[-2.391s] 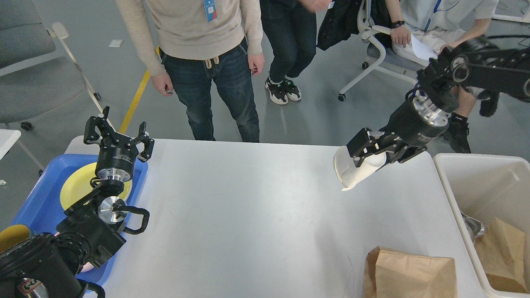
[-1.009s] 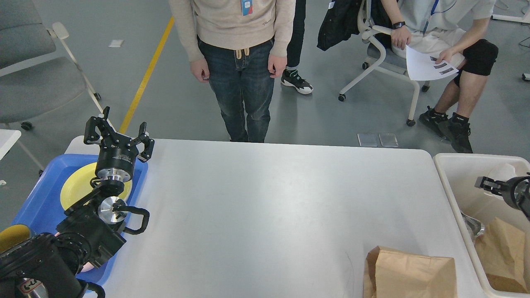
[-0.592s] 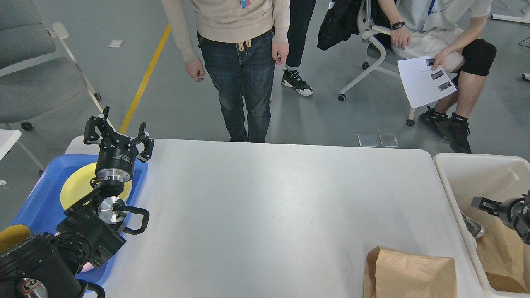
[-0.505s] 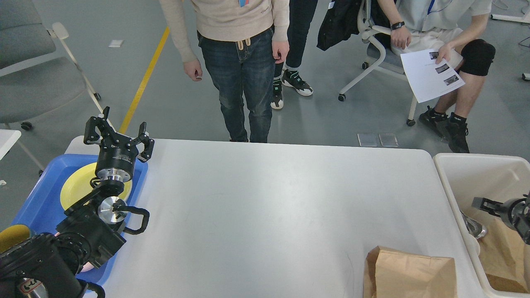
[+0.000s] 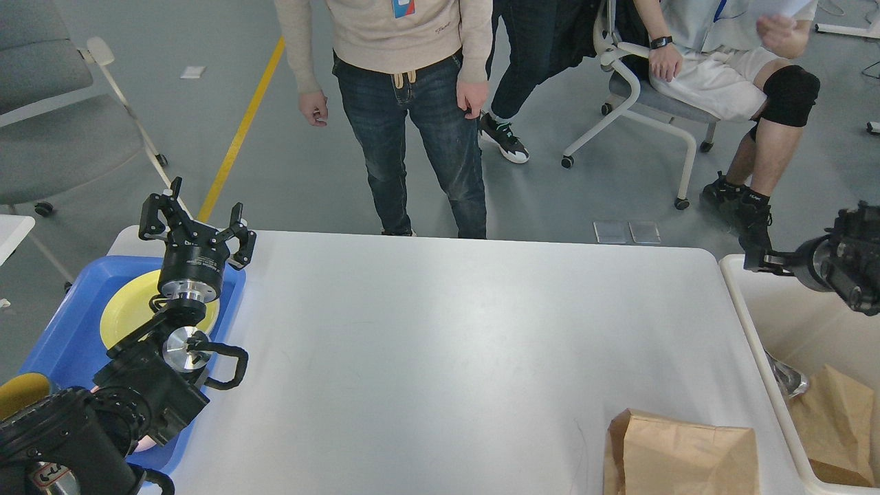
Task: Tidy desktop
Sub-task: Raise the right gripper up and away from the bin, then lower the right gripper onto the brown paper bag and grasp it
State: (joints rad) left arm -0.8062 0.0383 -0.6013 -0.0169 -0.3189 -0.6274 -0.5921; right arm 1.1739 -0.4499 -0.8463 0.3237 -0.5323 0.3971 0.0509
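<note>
Desktop [image 5: 440, 344] holds one brown paper bag [image 5: 680, 454] near edge.

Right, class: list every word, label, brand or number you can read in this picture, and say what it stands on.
None can be read.
Badge on the standing person: print blurred.
Sweater hem script: too small.
Left gripper body marking: too small.
Paper bag: no print shows.

The white counter [image 5: 440, 344] carries a brown paper bag [image 5: 680, 454] at its near right corner, and a blue tray [image 5: 69, 330] with a yellow plate [image 5: 127, 313] overhanging its left edge. The middle is bare.
</note>
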